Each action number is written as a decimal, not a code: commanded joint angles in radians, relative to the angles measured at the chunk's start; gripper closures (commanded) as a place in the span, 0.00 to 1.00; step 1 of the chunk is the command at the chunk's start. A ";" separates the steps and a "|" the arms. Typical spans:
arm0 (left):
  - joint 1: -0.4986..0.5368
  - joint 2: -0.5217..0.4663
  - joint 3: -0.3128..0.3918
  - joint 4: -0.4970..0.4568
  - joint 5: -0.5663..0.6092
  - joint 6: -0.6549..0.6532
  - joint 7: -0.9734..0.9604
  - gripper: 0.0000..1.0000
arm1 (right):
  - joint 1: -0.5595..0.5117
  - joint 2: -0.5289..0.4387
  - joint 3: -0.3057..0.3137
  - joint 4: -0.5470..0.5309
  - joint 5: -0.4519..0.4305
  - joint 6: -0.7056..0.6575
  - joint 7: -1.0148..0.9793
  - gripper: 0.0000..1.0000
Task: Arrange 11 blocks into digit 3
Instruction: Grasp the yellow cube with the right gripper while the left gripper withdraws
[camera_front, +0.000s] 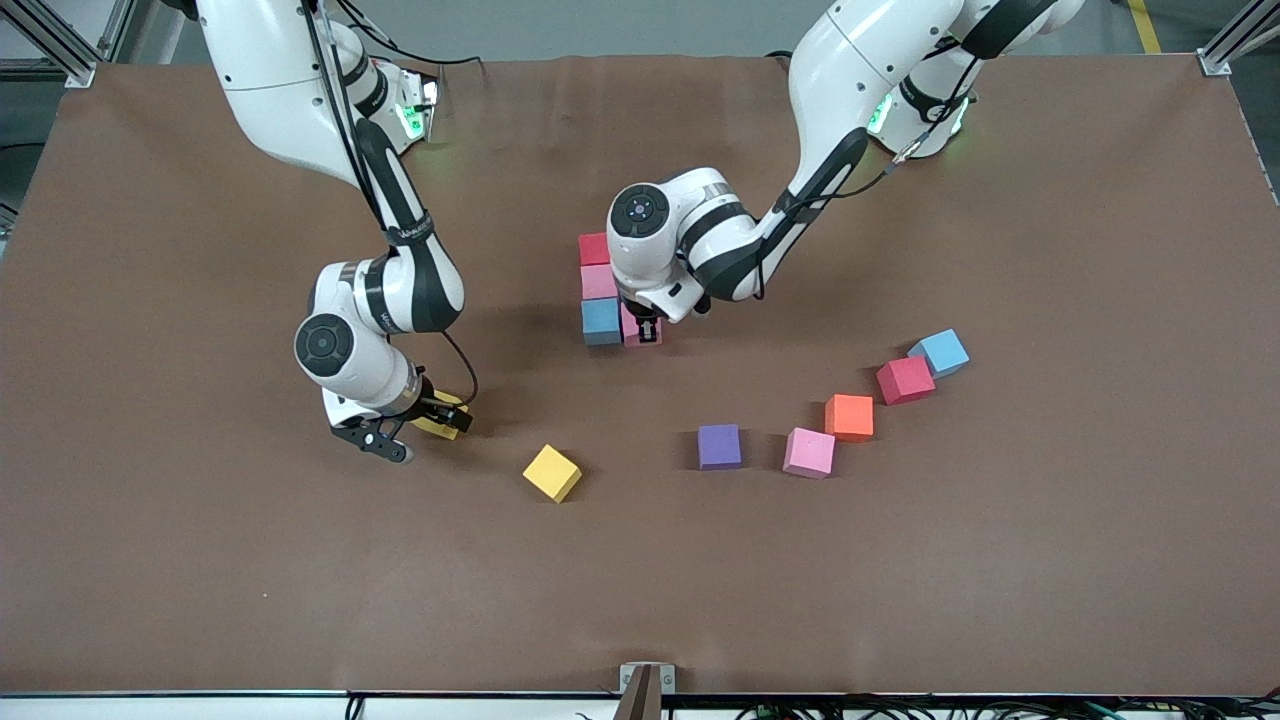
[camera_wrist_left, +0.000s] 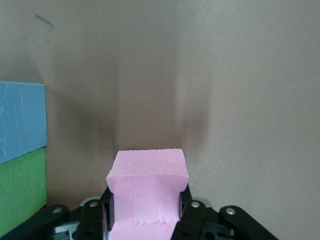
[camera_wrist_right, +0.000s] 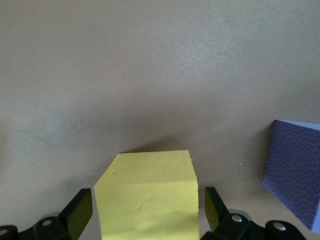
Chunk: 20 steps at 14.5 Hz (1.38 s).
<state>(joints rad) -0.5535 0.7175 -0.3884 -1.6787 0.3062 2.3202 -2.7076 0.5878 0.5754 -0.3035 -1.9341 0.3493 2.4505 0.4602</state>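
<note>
A short column of blocks lies mid-table: red (camera_front: 594, 248), pink (camera_front: 598, 281), blue (camera_front: 600, 320). My left gripper (camera_front: 642, 330) is low beside the blue one, shut on a pink block (camera_wrist_left: 147, 172). In the left wrist view, another blue block (camera_wrist_left: 20, 120) and a green block (camera_wrist_left: 20, 197) lie beside it with a gap. My right gripper (camera_front: 440, 415) is down at the table toward the right arm's end. It is open, with a finger (camera_wrist_right: 80, 212) on each side of a yellow block (camera_wrist_right: 147, 200) and not touching it.
Loose blocks lie nearer the front camera: yellow (camera_front: 551, 472), purple (camera_front: 719, 446), pink (camera_front: 809, 452), orange (camera_front: 849, 417), red (camera_front: 905, 380) and blue (camera_front: 938, 352). A purple block's side (camera_wrist_right: 295, 175) shows in the right wrist view. The brown mat (camera_front: 640, 600) covers the table.
</note>
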 joint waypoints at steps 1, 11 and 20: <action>-0.020 0.040 0.006 0.031 0.017 0.005 -0.035 0.51 | 0.001 -0.012 0.000 -0.020 0.027 0.005 -0.028 0.14; -0.013 0.022 0.006 0.043 0.024 -0.005 -0.028 0.00 | 0.087 -0.022 -0.002 0.036 0.014 -0.028 -0.112 0.98; 0.013 -0.067 -0.003 0.021 0.011 -0.119 0.011 0.00 | 0.260 -0.012 -0.003 0.141 0.013 -0.080 -0.143 0.99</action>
<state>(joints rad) -0.5545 0.7072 -0.3886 -1.6385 0.3062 2.2431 -2.7043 0.8196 0.5733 -0.2984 -1.7885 0.3492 2.3787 0.3389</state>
